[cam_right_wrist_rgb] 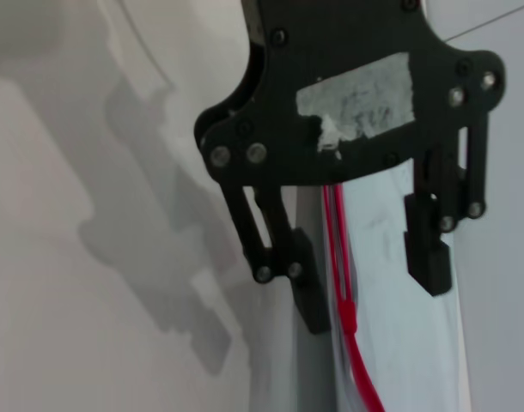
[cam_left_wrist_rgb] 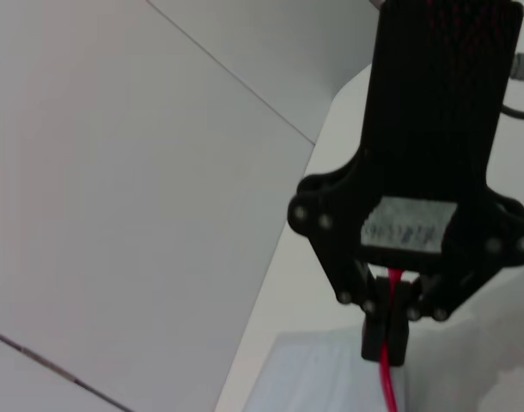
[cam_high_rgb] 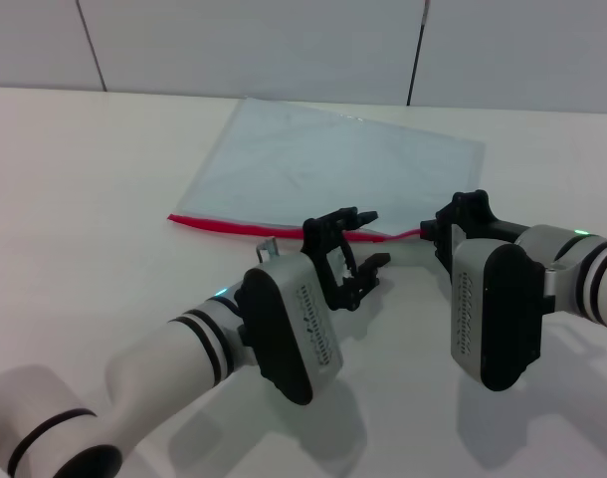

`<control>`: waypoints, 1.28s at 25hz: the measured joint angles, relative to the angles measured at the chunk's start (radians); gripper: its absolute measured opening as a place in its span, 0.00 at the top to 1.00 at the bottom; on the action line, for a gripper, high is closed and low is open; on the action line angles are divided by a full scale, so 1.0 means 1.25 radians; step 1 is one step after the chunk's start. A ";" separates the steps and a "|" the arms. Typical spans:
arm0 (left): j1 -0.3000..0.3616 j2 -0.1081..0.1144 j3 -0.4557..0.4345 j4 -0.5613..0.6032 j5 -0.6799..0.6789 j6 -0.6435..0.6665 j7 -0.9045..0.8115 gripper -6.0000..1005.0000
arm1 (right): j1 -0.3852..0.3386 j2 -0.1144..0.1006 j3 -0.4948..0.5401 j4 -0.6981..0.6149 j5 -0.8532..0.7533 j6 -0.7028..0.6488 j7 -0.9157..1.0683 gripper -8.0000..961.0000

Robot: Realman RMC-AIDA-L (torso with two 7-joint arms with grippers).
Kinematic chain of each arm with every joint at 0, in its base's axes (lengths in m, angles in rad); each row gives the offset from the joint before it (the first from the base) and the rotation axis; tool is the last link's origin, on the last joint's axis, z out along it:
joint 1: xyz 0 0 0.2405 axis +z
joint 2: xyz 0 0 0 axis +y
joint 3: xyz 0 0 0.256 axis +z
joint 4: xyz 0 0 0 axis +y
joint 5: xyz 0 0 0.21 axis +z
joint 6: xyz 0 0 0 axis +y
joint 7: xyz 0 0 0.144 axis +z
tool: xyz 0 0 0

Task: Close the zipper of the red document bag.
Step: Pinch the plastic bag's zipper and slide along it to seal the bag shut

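Note:
The red document bag (cam_high_rgb: 333, 159) lies flat on the table, a translucent pale blue-grey pouch. The zipper (cam_high_rgb: 224, 225) runs as a thin red strip along its near edge. A small pale tab (cam_high_rgb: 267, 245) stands up from my left wrist. My left gripper (cam_high_rgb: 365, 239) is open, one finger on each side of the zipper; the right wrist view shows it (cam_right_wrist_rgb: 369, 283) straddling the red strip (cam_right_wrist_rgb: 344, 300). My right gripper (cam_high_rgb: 438, 234) is at the strip's right end. The left wrist view shows it (cam_left_wrist_rgb: 385, 343) shut on the red strip (cam_left_wrist_rgb: 387, 382).
The white table (cam_high_rgb: 85, 199) stretches left of the bag and in front of both arms. A grey panelled wall (cam_high_rgb: 284, 40) rises just behind the bag's far edge.

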 joint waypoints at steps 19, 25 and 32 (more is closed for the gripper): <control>0.004 0.001 0.037 0.058 0.008 0.071 -0.075 0.53 | -0.037 0.000 -0.036 -0.070 -0.006 -0.001 -0.005 0.98; 0.004 0.000 0.038 0.073 0.009 0.072 -0.087 0.54 | -0.039 0.000 -0.049 -0.074 -0.006 -0.001 -0.006 0.98; 0.007 0.000 0.041 0.075 0.017 0.082 -0.088 0.56 | -0.047 -0.001 -0.050 -0.083 -0.006 -0.004 -0.007 0.98</control>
